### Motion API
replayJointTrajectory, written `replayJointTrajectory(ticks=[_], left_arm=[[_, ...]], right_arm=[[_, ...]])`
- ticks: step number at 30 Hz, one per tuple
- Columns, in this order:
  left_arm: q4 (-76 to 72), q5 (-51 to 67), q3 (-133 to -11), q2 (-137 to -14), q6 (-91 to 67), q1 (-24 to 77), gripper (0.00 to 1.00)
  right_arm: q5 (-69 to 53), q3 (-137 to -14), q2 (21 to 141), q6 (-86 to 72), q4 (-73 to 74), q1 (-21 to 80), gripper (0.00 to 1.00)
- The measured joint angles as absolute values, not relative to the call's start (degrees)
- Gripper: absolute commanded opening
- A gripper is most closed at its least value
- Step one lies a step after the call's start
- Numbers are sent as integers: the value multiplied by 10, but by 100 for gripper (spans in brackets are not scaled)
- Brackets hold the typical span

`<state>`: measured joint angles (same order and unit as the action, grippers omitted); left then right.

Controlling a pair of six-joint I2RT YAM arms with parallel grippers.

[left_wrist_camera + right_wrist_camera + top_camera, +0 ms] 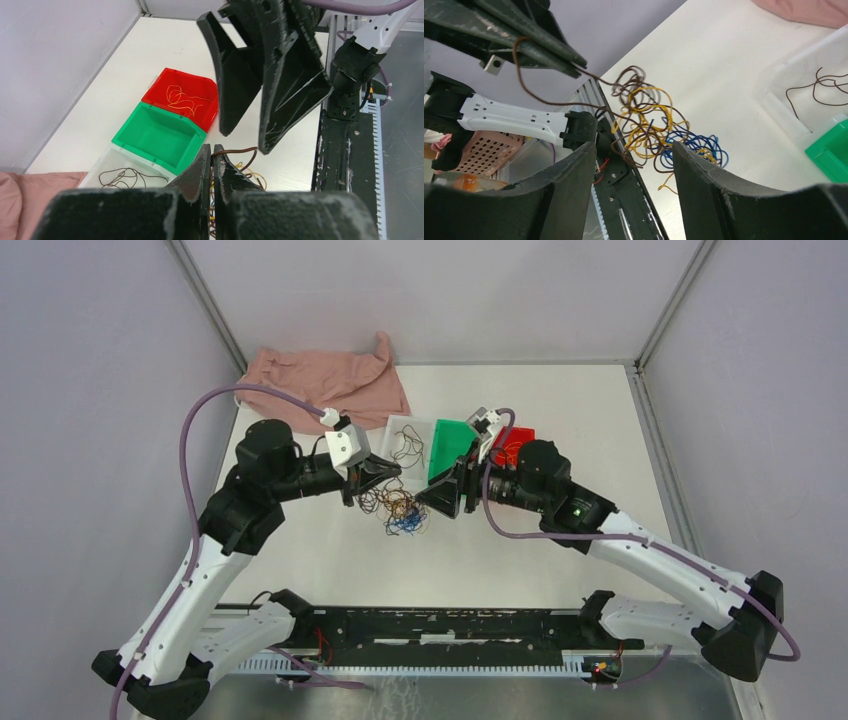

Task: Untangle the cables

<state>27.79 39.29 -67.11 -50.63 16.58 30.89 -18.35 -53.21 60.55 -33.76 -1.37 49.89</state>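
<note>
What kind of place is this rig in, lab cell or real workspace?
Likely a lab test cell: plain walls on aluminium frame posts enclose a white table, with sorting bins and tangled cables laid out as props.

Three bins [165, 137], one pink cloth [325, 380], one cable tangle [659, 130], two arms [200, 570]

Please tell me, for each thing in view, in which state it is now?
left fingers: shut on one dark brown wiry cable
right fingers: open, holding nothing
tangle of yellow, blue and brown wiry cables: knotted, hanging from the left fingers
red plastic bin: holds a yellow-orange cable
green plastic bin: empty
clear plastic bin: holds a loose dark brown cable
pink cloth: crumpled
</note>
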Motion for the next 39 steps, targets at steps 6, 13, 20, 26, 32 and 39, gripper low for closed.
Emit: replayJointTrajectory(ticks=[6, 13, 20, 26, 32, 39], left_arm=[[280, 398, -671, -506, 169, 309, 3], [300, 411, -671, -506, 194, 309, 3], [303, 427, -665, -506, 203, 309, 3], [304, 440, -651, -511, 211, 310, 3], [308, 451, -642, -523, 228, 313, 3], [309, 420, -642, -533, 236, 312, 3]], right_arm=[[-190, -567, 660, -326, -1, 499, 64], [-194, -572, 663, -316, 15, 498, 64], [-195, -578, 665, -314, 22, 487, 65], [-211, -580, 673, -319, 12, 481, 66], [-256, -582, 721, -354, -43, 479, 71], [-266, -578, 784, -391, -108, 486, 72]])
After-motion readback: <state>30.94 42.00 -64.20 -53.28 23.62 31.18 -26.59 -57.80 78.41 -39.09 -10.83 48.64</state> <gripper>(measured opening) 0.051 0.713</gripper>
